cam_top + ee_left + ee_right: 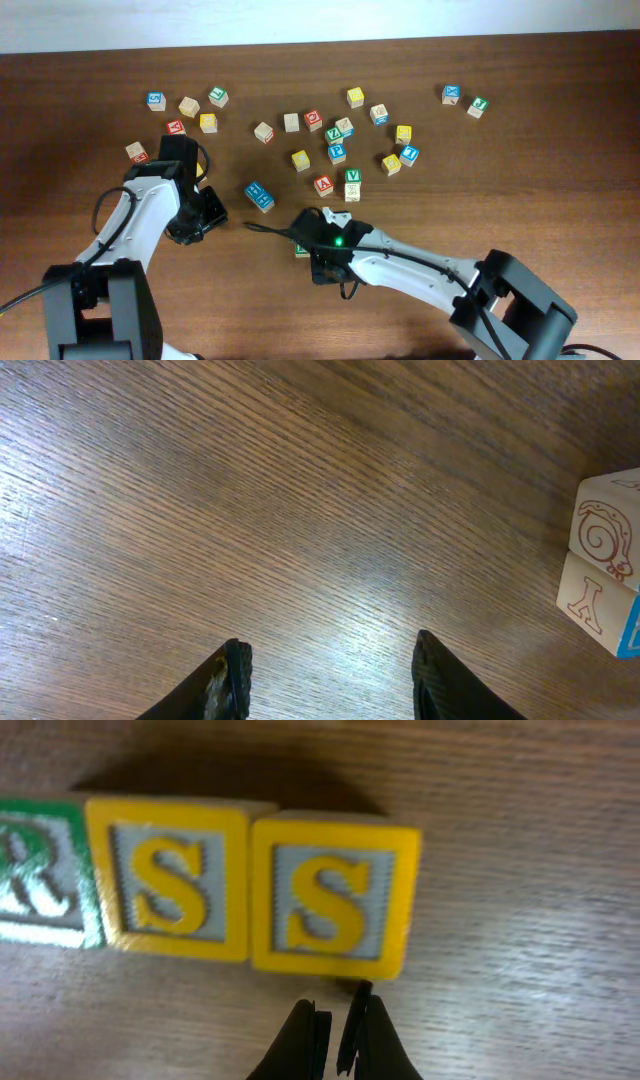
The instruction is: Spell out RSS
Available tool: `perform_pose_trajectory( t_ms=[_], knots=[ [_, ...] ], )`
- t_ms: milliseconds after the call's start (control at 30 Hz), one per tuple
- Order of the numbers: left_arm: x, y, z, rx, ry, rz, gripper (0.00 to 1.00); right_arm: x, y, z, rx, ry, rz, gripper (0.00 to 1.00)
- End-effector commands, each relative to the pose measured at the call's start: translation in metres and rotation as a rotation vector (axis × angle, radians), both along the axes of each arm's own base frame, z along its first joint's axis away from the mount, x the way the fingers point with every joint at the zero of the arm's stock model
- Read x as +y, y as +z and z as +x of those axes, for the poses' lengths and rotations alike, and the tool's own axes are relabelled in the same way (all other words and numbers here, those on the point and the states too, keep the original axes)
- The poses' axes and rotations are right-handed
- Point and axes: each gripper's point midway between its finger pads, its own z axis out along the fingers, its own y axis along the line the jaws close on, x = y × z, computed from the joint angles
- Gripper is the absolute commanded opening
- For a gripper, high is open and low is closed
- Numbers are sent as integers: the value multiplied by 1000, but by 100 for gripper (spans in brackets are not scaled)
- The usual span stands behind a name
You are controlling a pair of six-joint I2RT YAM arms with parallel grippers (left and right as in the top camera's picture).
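Observation:
In the right wrist view a green R block (40, 870) and two yellow S blocks (170, 880) (335, 895) lie side by side in a row reading R S S. My right gripper (338, 1005) is shut and empty, its tips just in front of the second S block. In the overhead view the right gripper (325, 255) covers most of the row; only the green R block (301, 250) peeks out. My left gripper (330, 650) is open and empty over bare wood, left of the row (205, 215).
A two-block stack with blue faces (259, 196) stands just right of the left gripper, and shows at the right edge of the left wrist view (605, 560). Several loose letter blocks are scattered across the far half of the table (340, 130).

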Motion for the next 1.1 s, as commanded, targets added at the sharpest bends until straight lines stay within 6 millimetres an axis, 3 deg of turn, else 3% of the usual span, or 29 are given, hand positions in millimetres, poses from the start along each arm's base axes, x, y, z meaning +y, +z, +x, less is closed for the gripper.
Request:
perform_pose_trajectory(
  t_ms=[0, 1067],
  knots=[
    [4, 6, 3, -22, -10, 12, 44, -8, -3, 7, -20, -11, -27, 4],
    [4, 6, 3, -22, -11, 12, 44, -3, -2, 11, -37, -10, -7, 4]
  ],
)
